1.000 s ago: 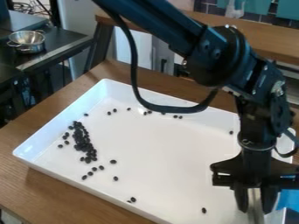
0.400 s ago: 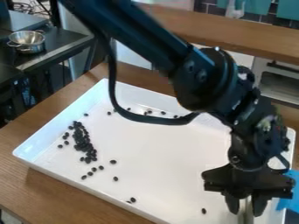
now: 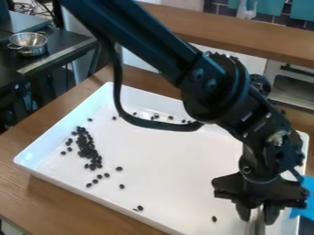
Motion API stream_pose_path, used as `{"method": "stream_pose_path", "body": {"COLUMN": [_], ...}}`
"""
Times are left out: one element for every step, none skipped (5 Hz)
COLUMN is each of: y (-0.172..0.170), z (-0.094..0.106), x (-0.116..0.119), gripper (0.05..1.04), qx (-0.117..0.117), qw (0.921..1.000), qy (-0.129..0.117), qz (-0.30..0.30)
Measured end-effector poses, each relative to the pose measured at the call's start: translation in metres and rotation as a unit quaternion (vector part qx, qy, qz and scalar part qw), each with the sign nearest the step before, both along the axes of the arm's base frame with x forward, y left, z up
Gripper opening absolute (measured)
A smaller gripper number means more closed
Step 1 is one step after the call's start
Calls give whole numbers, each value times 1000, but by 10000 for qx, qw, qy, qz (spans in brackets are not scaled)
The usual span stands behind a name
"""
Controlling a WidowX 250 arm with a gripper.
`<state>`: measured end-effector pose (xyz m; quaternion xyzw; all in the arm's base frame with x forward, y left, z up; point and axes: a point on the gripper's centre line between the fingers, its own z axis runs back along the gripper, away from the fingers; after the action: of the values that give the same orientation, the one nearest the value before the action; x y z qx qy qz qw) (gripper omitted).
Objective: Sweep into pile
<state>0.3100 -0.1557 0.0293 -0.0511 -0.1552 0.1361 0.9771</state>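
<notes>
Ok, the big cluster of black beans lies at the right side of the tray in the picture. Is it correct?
Not the right side: in the camera view, the big cluster of black beans lies at the left side of the tray.

Surroundings as I see them. Upper left: a shiny metal bowl (image 3: 28, 41) with handles sits upright on a dark counter (image 3: 64, 42); cables (image 3: 25, 8) lie tangled behind it. Beneath my work, a brown wooden table (image 3: 34, 197). Across the top right, I note a wooden ledge (image 3: 239, 36), with dark tiles (image 3: 219, 8) and teal panels (image 3: 273, 8) beyond. Right edge: a bright blue piece (image 3: 308, 190), material unclear to me.
</notes>
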Motion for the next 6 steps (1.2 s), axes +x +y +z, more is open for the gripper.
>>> {"method": "stream_pose_path", "body": {"y": [33,64,93,120,145,174], "z": [1,2,3,1,1,2], "x": [-1,4,2,-2,-8,-16], "gripper": [338,338,338,338,338,338], "qx": [157,159,240,362,479,530], "qw": [9996,9992,9990,9989,9986,9985], "qy": [240,375,389,269,124,84], "qz": [13,42,-18,-102,-190,-126]}}
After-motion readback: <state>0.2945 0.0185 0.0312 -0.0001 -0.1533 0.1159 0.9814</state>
